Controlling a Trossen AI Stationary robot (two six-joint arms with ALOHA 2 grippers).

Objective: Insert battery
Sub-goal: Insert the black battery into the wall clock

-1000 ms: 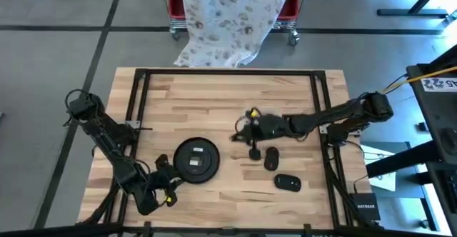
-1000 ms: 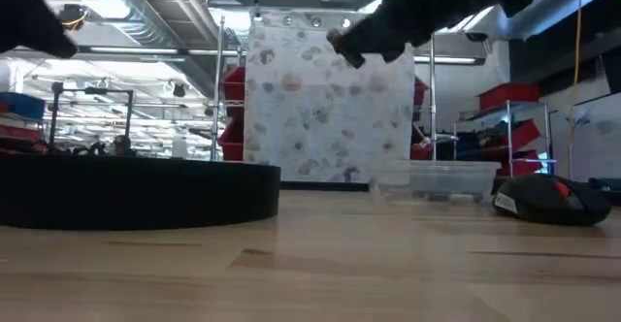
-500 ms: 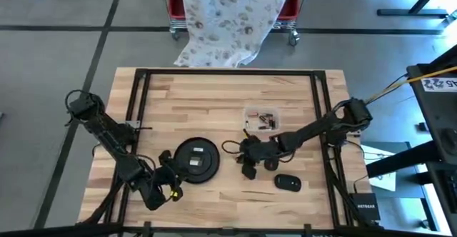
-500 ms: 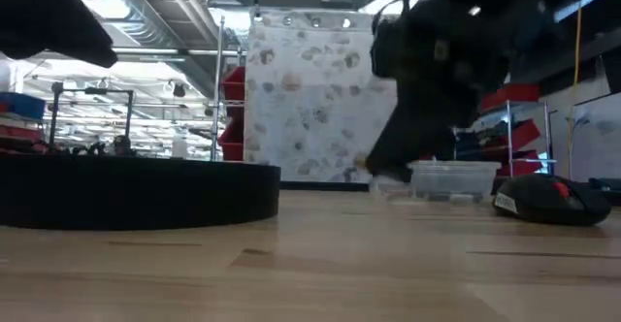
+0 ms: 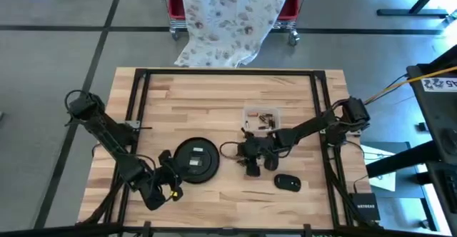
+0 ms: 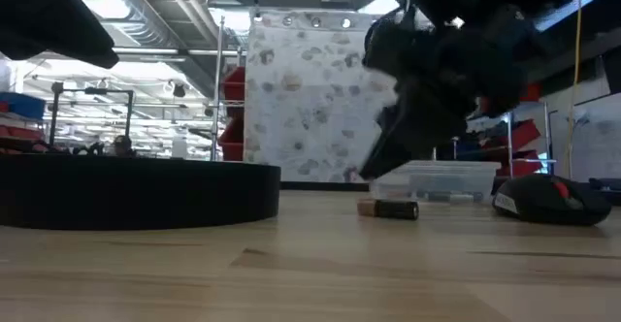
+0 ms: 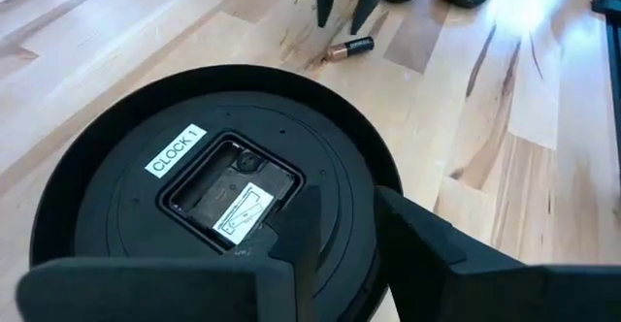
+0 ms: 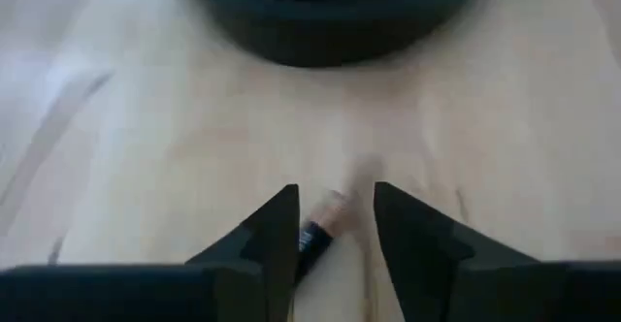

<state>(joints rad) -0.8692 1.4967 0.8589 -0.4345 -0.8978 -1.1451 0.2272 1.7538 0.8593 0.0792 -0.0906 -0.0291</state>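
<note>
Lying flat, battery sits beneath the spread right claw.

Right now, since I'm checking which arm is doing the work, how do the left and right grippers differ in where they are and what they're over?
The left gripper sits by the clock's edge near the table's front; the right gripper hangs further right, beside the computer mice. The left gripper's camera looks onto the clock's empty battery compartment; the right gripper's fingers straddle a battery lying on the wooden table. Both are open and hold nothing.
</note>
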